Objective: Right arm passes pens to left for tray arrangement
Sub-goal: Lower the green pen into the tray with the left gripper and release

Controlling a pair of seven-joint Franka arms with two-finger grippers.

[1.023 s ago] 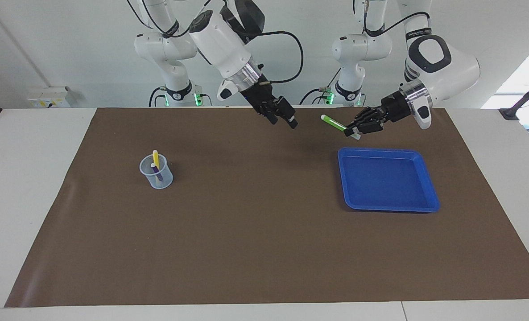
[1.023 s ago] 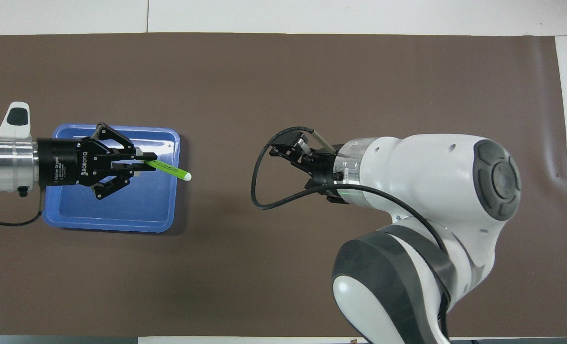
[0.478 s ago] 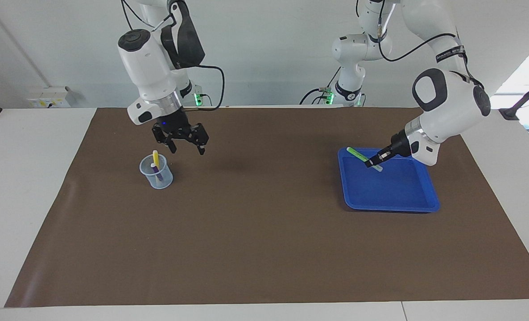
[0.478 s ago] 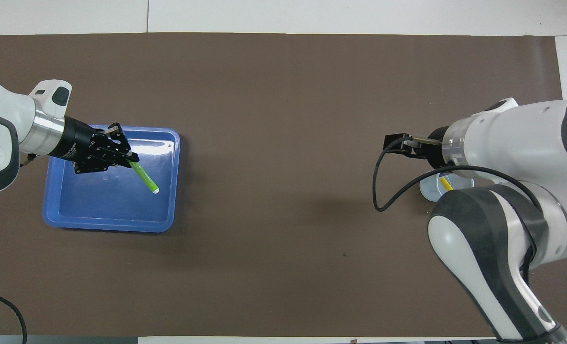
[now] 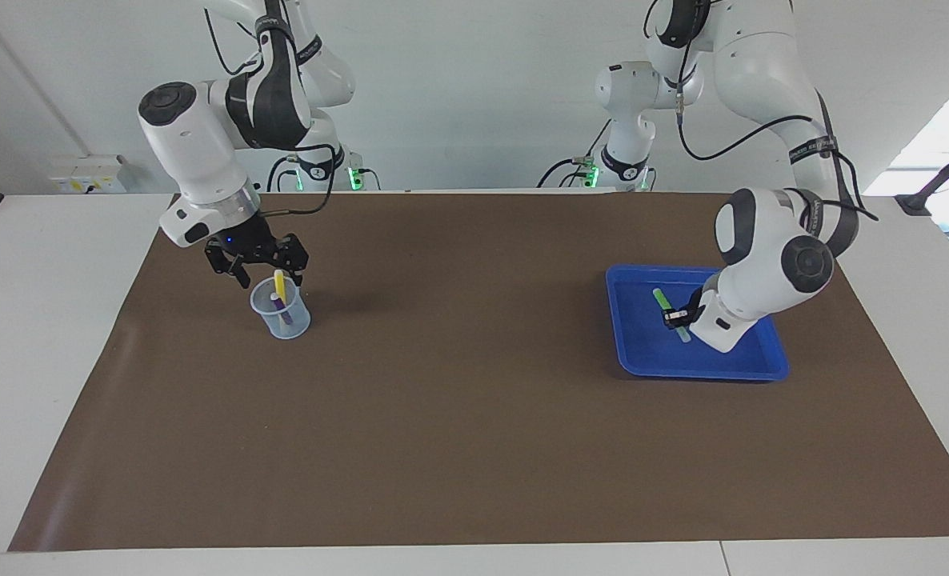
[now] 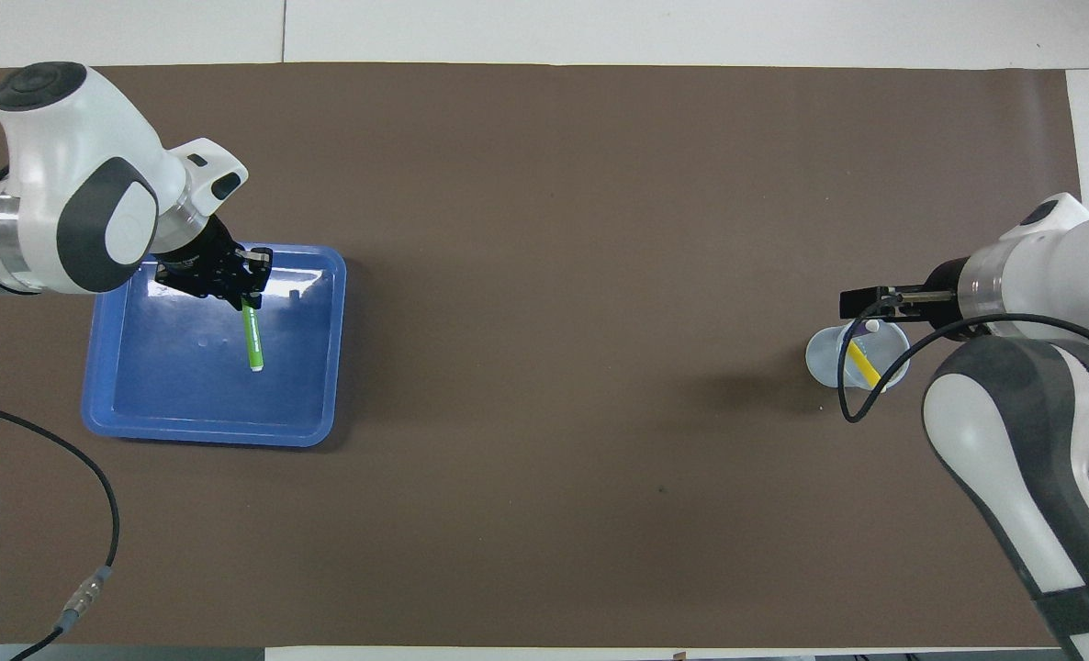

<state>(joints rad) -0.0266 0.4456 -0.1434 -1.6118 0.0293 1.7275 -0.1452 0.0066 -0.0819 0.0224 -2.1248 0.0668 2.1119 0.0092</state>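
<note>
Green pen (image 5: 665,304) sits pinched in my left tool (image 5: 677,318), above the tray (image 5: 766,371) at frame right; my right tool (image 5: 259,265), fingers spread and empty, hovers over the cup (image 5: 282,322) at frame left.

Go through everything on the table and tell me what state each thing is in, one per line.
Green pen: above the tray, held by one end.
Tray: flat on the mat.
Yellow pen: standing in the cup.
Purple pen: standing in the cup.
Cup: upright.
Left claw: shut on the green pen.
Right claw: open, just above the cup.
</note>
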